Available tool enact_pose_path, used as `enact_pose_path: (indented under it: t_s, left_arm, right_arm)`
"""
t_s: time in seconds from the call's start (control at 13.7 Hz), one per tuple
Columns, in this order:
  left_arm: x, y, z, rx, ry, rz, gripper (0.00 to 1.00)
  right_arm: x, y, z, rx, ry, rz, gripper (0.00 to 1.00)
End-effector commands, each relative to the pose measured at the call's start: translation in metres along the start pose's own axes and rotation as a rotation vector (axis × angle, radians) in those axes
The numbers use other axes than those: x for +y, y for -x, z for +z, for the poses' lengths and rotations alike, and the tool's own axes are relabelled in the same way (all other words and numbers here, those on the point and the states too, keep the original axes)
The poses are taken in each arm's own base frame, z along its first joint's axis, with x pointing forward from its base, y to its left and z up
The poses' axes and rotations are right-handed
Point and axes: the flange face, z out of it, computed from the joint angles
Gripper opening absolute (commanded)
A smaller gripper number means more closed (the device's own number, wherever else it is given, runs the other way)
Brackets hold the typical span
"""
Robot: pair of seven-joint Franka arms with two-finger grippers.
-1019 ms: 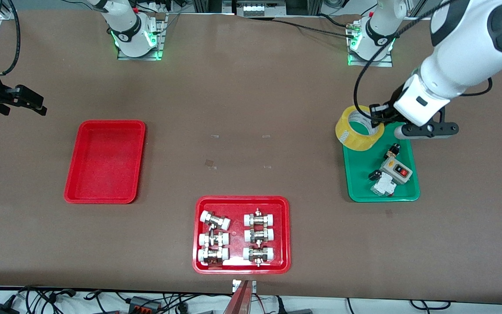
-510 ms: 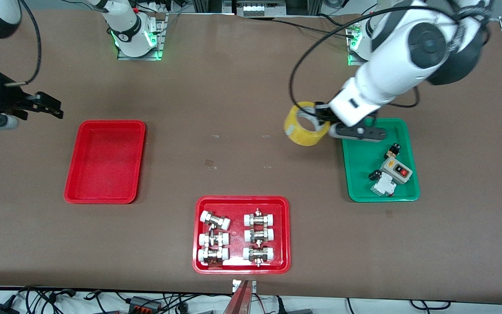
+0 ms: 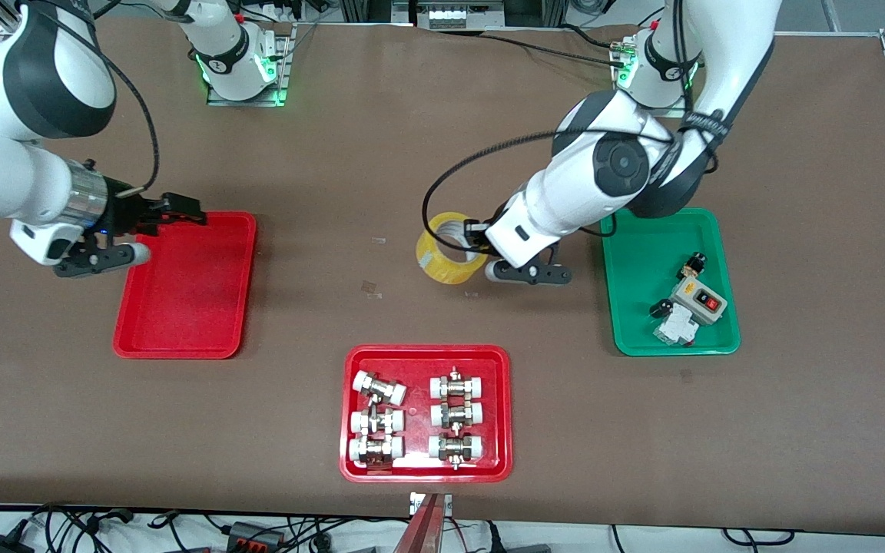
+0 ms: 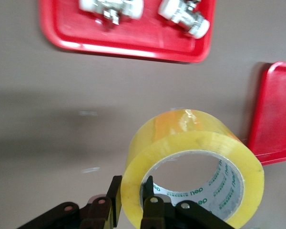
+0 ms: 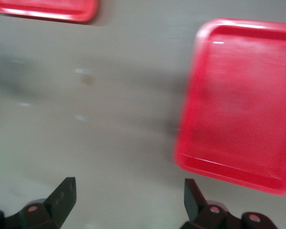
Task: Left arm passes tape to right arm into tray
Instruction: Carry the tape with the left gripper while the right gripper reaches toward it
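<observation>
Brown table (image 3: 412, 138), both arm bases along its edge farthest from the front camera, cables hanging off the near edge. We see the left arm (image 3: 611, 165) reaching in toward the table's middle, its left gripper (image 3: 475, 234) up in the air over bare tabletop between the green tray (image 3: 634, 284) and the plain red tray (image 3: 181, 338). Its jaws are pinched on the tape (image 3: 446, 257), one finger inside the core hole and one outside against the yellow wall; the left wrist view shows that grip clearly on the tape (image 4: 193, 157). The roll is tilted, core hole facing partly up, clear of the table surface as far as we can tell.

The right arm (image 3: 20, 184) comes in from its end of the table, silver cuff visible, right gripper (image 3: 181, 211) over the rim of the plain red tray at the corner farthest from the front camera. In the right wrist view its fingertips (image 5: 64, 193) stand wide apart with nothing between them, tray (image 5: 243, 105) below.

Red tray of white-capped fittings (image 3: 425, 470) sits nearest the front camera, mid-table. Green tray holds a switch box (image 3: 697, 299) and small parts, at the left arm's end.
</observation>
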Motion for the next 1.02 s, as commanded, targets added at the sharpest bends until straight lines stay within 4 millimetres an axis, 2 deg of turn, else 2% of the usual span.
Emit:
enact_pose_path:
  t_s: [0.0,0.15,0.36,0.44,0.51,0.8,0.87,0.95]
  left_arm:
    - [0.019,-0.003,0.019,0.045,0.111,-0.065,0.0]
    - [0.031,-0.003,0.035,0.103,0.164,-0.056,0.0]
    - [0.037,-0.006,0.047,0.129,0.213,-0.114,0.0]
    - [0.039,-0.005,0.047,0.136,0.224,-0.153,0.0]
    - [0.046,0.002,0.053,0.135,0.229,-0.155,0.0]
    - [0.055,0.01,0.078,0.12,0.245,-0.216,0.0]
    - [0.064,0.02,0.086,0.101,0.245,-0.246,0.0]
    - [0.066,0.018,0.087,0.099,0.254,-0.27,0.0]
  right_arm:
    - [-0.036,-0.02,0.007,0.022,-0.129,-0.046,1.0]
    - [-0.055,-0.039,0.031,0.018,-0.226,-0.054,1.0]
    - [-0.063,-0.052,0.051,0.026,-0.39,-0.137,1.0]
    - [-0.064,-0.054,0.054,0.035,-0.414,-0.171,1.0]
    - [-0.065,-0.059,0.057,0.045,-0.435,-0.206,1.0]
    - [-0.077,-0.083,0.068,0.081,-0.484,-0.295,1.0]
    - [-0.078,-0.087,0.073,0.097,-0.495,-0.3,1.0]
    - [-0.087,-0.089,0.076,0.114,-0.508,-0.315,1.0]
